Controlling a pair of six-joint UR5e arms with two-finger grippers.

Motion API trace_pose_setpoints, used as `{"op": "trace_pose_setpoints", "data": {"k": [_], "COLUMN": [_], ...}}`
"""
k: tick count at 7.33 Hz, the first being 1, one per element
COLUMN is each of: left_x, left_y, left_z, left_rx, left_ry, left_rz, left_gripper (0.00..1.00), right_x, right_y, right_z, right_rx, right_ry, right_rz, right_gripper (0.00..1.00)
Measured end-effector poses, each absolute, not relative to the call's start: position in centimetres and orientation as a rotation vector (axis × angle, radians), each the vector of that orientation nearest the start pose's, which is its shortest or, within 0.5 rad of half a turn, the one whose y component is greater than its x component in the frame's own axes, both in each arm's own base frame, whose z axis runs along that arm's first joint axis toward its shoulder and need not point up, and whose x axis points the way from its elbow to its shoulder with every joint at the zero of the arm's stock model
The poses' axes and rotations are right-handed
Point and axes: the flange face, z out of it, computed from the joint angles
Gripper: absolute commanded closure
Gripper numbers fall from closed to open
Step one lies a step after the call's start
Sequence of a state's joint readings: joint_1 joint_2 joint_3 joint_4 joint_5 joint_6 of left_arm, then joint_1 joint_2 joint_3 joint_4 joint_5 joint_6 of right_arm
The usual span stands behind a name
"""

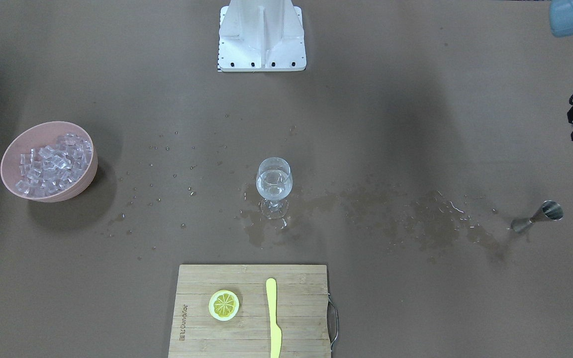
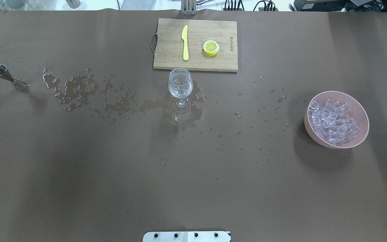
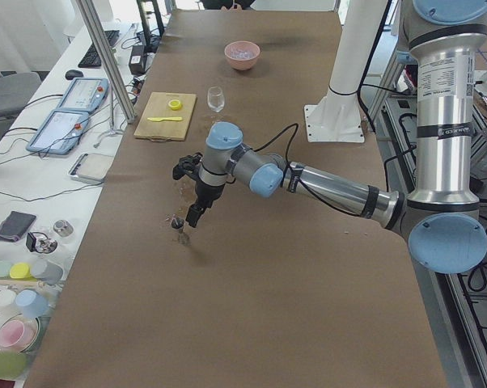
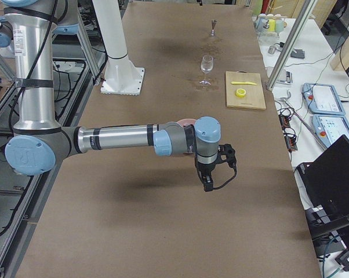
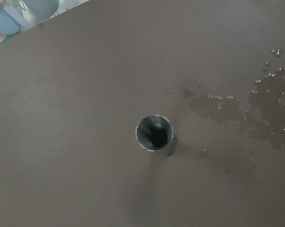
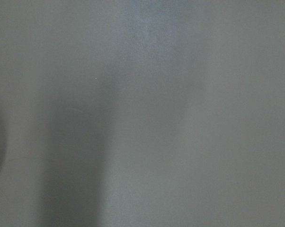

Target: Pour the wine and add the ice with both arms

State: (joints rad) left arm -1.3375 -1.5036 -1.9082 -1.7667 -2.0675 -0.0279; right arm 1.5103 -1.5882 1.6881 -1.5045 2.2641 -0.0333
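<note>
A clear stemmed glass point(image 2: 180, 88) stands mid-table with wine, a clear liquid point(image 1: 274, 185), in it. A pink bowl point(image 2: 359, 112) heaped with ice cubes point(image 2: 333, 121) sits on the robot's right. A steel jigger point(image 2: 8, 78) stands upright far on the robot's left. In the exterior left view my left gripper point(image 3: 193, 217) hangs just above the jigger point(image 3: 178, 225); the left wrist view looks straight down into the jigger's cup point(image 5: 154, 133). My right gripper point(image 4: 208, 185) hovers over bare table near the bowl point(image 4: 185, 122). I cannot tell whether either gripper is open or shut.
Spilled liquid point(image 2: 86, 94) streaks the brown table from the jigger to the glass, with droplets point(image 2: 264, 111) toward the bowl. A wooden cutting board point(image 2: 166, 50) at the far edge holds a yellow knife point(image 2: 185, 43) and a lemon slice point(image 2: 211, 47). The white base block point(image 1: 261, 35) stands at the robot's side.
</note>
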Motion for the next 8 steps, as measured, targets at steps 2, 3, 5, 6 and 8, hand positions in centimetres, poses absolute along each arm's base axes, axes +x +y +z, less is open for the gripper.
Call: {"op": "trace_pose_setpoints", "data": {"k": [2,3,5,6,8], "left_x": [-2.4,-4.4,-6.8,-7.5,-7.8], "left_y": [-48.5,-48.4,-47.5,-46.4,-44.4], "left_z": [55.5,58.2,61.4,62.2,63.5], "left_rx": [0.295,0.249,0.201,0.189,0.156], "left_ry": [0.512,0.510,0.541,0.623,0.757], "left_rz": [0.362,0.344,0.292,0.258,0.184], "left_gripper": [0.02,0.02,0.02,0.02,0.02], "right_x": [4.0,4.1,4.2,4.2,4.2], "right_y": [-49.8,-50.0,-50.1,-50.1,-49.9], "right_z": [61.8,61.7,61.6,61.6,61.7], "right_rx": [0.139,0.143,0.147,0.146,0.139], "right_ry": [-0.687,-0.679,-0.662,-0.659,-0.664], "right_rz": [-0.159,-0.162,-0.164,-0.163,-0.159], "right_gripper": [0.00,0.00,0.00,0.00,0.00]}}
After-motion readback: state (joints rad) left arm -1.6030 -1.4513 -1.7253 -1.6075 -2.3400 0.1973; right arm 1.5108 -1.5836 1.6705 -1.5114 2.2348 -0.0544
